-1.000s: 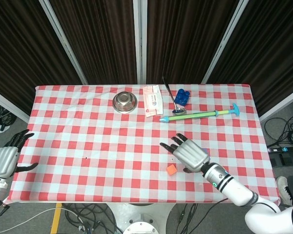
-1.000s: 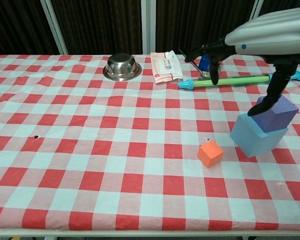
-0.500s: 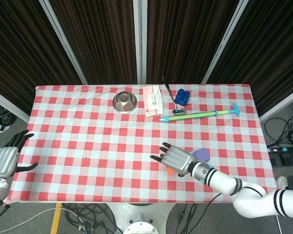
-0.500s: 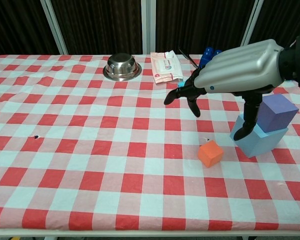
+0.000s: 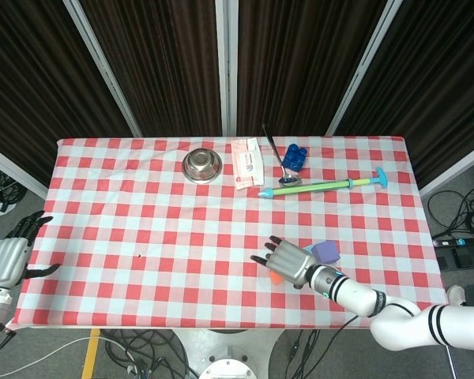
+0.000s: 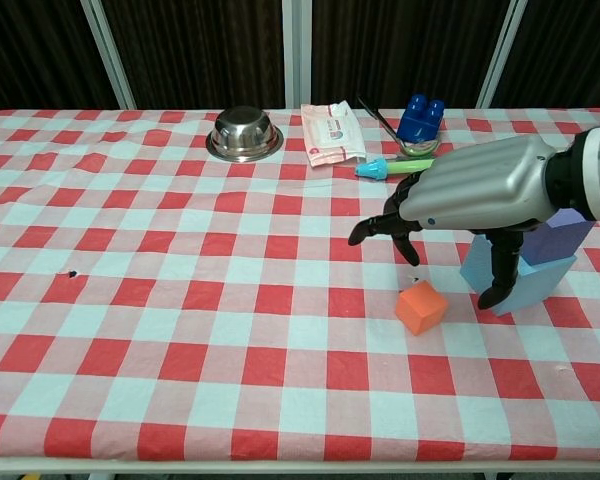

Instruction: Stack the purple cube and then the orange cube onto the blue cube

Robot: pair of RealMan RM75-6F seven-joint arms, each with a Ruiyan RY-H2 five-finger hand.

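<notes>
above the orange cube (image 6: 421,307), hovering with the right hand (image 6: 477,196), fingers spread wide and holding nothing, likely lining up a grasp. near the table's right, purple cube (image 6: 562,232) already sitting on the blue cube (image 6: 515,274); orange lying just left, untouched.

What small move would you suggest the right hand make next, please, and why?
Probably lower the right hand a little so its fingers come down around the orange cube. The purple cube already sits on the blue cube, the orange one lies on the cloth, and the open hand hovers just above it.
</notes>
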